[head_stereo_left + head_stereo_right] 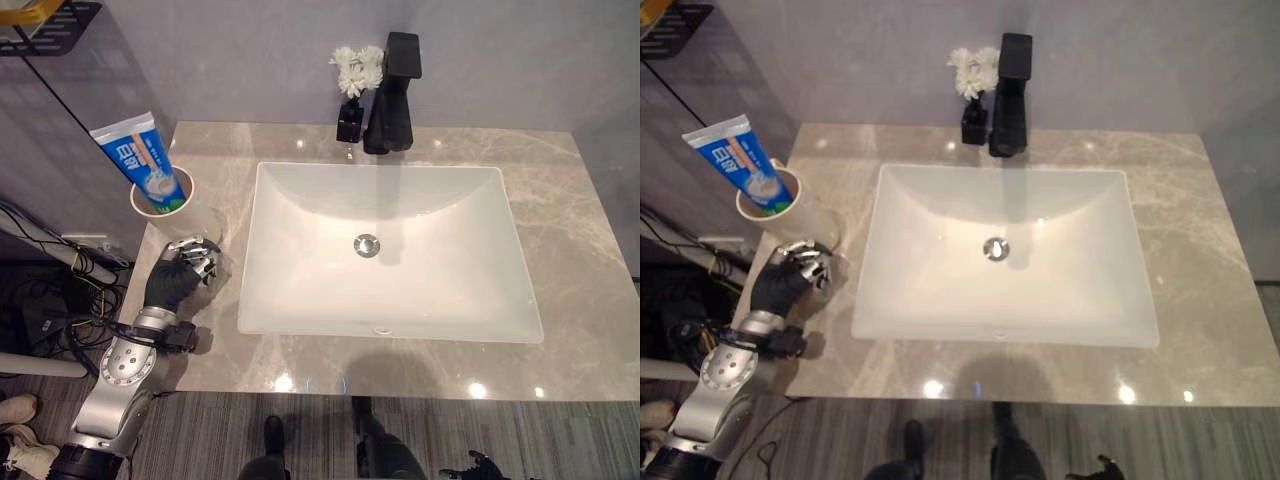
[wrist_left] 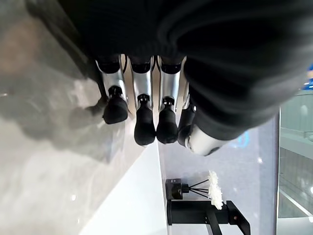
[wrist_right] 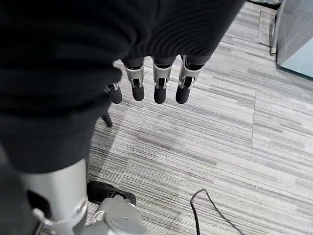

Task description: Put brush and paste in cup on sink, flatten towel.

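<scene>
Fingers (image 2: 145,125) of the left hand (image 1: 180,272) were curled nearly shut and empty over the counter (image 1: 580,250) beside the cup (image 1: 170,210), which already held the toothpaste (image 1: 140,160), a light, squashy tube best gripped near its stiffer crimped end.

The right hand (image 3: 155,73), its back under a dark ribbed cover, hangs with silver dark-tipped fingers (image 3: 160,87) relaxed and holding nothing. Beyond the fingertips lies a grey striped carpet floor (image 3: 205,132), well apart from the hand.
</scene>
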